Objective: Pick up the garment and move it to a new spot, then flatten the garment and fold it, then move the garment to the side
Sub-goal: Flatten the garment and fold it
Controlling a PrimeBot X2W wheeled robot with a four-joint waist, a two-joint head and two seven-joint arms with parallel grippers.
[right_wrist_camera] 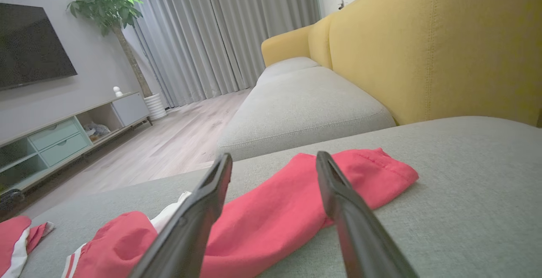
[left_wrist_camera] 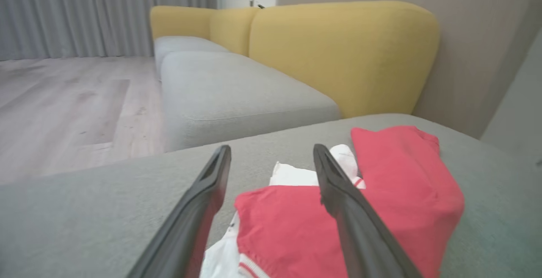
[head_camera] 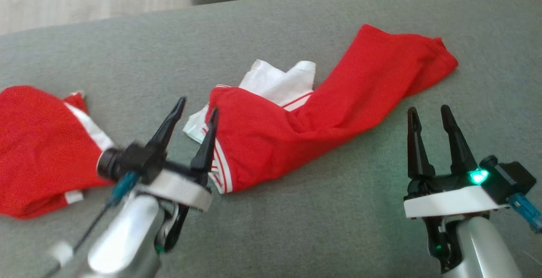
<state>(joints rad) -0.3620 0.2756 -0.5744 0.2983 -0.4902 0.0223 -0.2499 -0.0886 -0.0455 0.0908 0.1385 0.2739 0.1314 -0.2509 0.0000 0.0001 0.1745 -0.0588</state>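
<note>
Left hand [head_camera: 198, 104] apart, at garment [head_camera: 296, 125] edge | right hand [head_camera: 428, 109] apart (beside garment) | bare cushion [head_camera: 317, 227] nearer.

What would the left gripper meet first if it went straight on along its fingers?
Most likely the crumpled red garment: the left gripper, open, points at its striped end, where white lining pokes out. Depth is unclear, so it might touch the grey cushion first.

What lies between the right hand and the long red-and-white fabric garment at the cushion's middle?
Bare grey fabric sofa cushion; in the head view nothing rests between the right hand and the long red-and-white fabric garment.
</note>
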